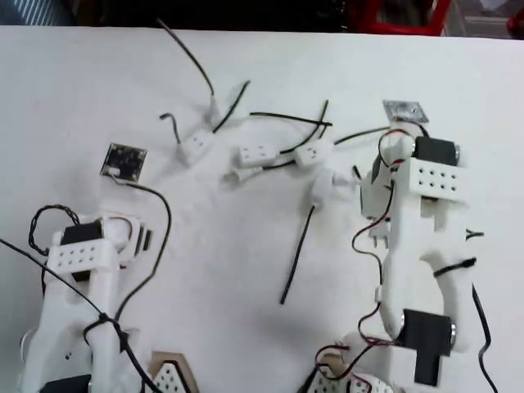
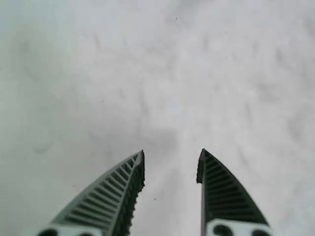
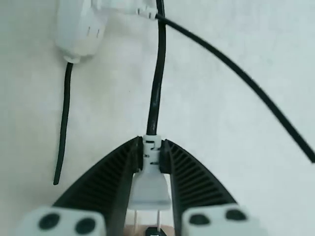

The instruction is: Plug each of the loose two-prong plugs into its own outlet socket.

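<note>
Two-prong plug (image 3: 150, 184) is clamped in right gripper (image 3: 150, 143), prongs toward the wrist. Its black cord (image 3: 157, 88) is run straight ahead of the tips. Farther ahead, an outlet socket (image 3: 78, 29) is seen beside that cord, and a second cable (image 3: 236, 73) is angled off it. Left gripper (image 2: 171, 155) is held apart over bare table (image 2: 147, 73).

Lab bench — white table (image 1: 74, 90), circuit board (image 1: 124, 160)

The plug (image 3: 149, 189) has its prongs (image 3: 158, 219) cut off at the view's edge, and a black cord (image 3: 246, 83) runs off it.
</note>
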